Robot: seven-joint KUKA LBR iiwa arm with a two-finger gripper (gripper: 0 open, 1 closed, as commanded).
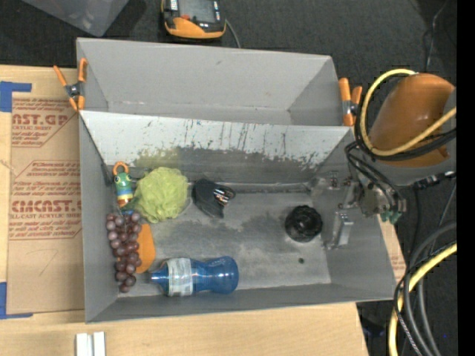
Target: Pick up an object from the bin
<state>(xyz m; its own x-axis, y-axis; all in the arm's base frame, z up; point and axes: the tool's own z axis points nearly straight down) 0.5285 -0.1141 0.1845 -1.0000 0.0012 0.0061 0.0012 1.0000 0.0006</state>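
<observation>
My gripper (pixel 341 231) hangs low at the bin's right side, close to the right wall. Just to its left a black round thing (pixel 303 223), like a cap or small wheel, lies on the bin floor, beside the gripper and not inside it. Further left lies a small dark object with a rounded body (pixel 211 198).
Along the left side of the bin lie a light green puffy ball (pixel 163 193), a small multicoloured toy (pixel 122 186), a bunch of purple grapes (pixel 125 251) over an orange piece (pixel 147 248), and a blue bottle (pixel 194 275) on its side at the front.
</observation>
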